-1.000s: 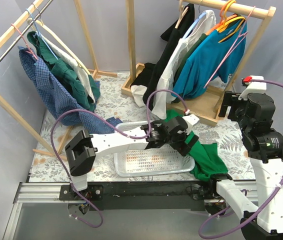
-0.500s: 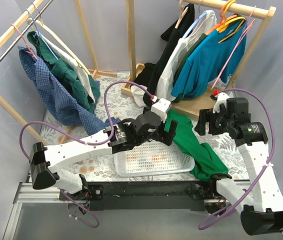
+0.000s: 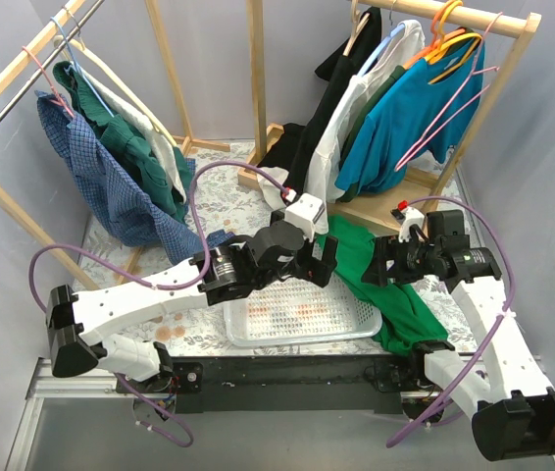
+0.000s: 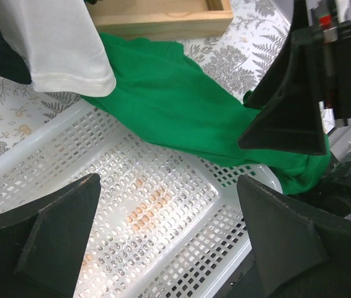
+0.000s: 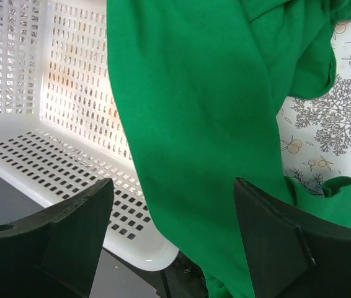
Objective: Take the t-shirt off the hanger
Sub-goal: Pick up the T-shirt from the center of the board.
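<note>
The green t-shirt (image 3: 395, 304) lies crumpled across the right end of the white basket (image 3: 258, 336) and onto the table, with no hanger showing in it. My left gripper (image 3: 319, 257) hovers open over the basket floor (image 4: 157, 198), its jaws empty, and the t-shirt (image 4: 175, 105) is just beyond them. My right gripper (image 3: 380, 267) hangs open right above the t-shirt (image 5: 188, 124). The cloth shows between its fingers (image 5: 281, 242), but they do not pinch it. Hangers (image 3: 454, 44) stay on the right rack.
A wooden rack (image 3: 474, 18) at the back right holds teal, white and black clothes, and its base (image 4: 163, 22) sits close behind the t-shirt. A white sleeve (image 4: 64, 49) hangs near my left gripper. Another rack (image 3: 23, 74) with a blue checked shirt (image 3: 91, 182) stands at the left.
My right arm has come down from high on the right to just over the green t-shirt. My left gripper has pulled back left off the t-shirt and over the basket.
</note>
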You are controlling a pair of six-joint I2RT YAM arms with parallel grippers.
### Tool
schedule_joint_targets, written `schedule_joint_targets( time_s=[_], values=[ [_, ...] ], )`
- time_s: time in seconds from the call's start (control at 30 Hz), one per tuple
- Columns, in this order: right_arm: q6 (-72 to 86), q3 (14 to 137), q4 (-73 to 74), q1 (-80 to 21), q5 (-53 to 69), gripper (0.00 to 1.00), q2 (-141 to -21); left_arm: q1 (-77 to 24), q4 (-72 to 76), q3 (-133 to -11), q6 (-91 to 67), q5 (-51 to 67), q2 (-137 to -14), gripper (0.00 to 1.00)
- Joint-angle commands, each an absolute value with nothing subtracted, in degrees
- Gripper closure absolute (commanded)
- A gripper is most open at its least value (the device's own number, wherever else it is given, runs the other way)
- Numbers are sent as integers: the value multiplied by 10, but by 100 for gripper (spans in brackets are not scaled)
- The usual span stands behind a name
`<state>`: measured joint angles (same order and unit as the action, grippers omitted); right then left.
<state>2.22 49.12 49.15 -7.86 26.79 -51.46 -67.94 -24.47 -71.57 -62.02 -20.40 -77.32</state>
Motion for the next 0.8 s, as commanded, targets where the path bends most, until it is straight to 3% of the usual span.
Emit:
schedule_joint_targets(
  time_s=[0.0, 0.27, 0.37, 0.47, 0.57, 0.6, 0.77],
  values=[
    [23, 482, 442, -77, 267, 15, -528, -674, -248, -707, -623, -212, -737, 7],
    [27, 451, 426, -83, 251, 29, -536, -674, -241, -695, -619, -196, -724, 7],
    [30, 446, 425, -85, 246, 41, -540, -675, -239, -693, -617, -192, -724, 8],
    [33, 453, 429, -88, 233, 60, -542, -674, -238, -692, -617, -191, -723, 9],
    [36, 465, 438, -88, 221, 81, -542, -674, -237, -688, -616, -189, -721, 9],
    [38, 473, 440, -88, 218, 95, -542, -674, -236, -687, -615, -187, -720, 10],
    [42, 517, 466, -88, 207, 99, -533, -674, -236, -686, -613, -186, -715, 13]
  ],
)
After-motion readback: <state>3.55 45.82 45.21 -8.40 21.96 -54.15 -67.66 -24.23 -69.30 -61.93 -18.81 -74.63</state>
